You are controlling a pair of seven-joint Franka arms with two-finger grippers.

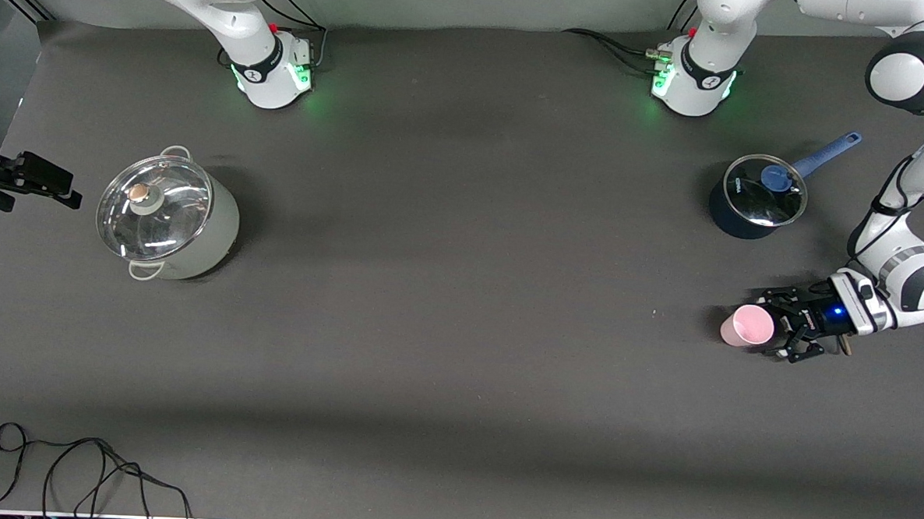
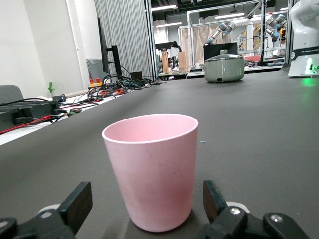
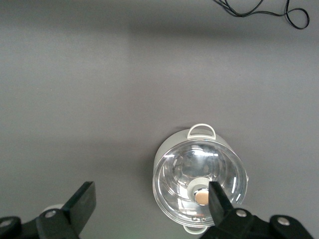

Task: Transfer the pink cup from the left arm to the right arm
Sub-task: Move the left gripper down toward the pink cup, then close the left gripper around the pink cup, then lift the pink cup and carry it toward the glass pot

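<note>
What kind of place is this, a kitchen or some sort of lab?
Most likely a robotics lab, not a kitchen. The pink cup stands on a dark cloth-covered table. The left wrist view shows metal frames holding more robot arms and a bench strewn with cables.

A dark grey table (image 1: 460,306) fronts a white wall (image 2: 45,45) and grey curtain (image 2: 124,37) (ceiling strip lights on).

Even overhead light, soft banded shadows, lid glare, sharp focus
</note>
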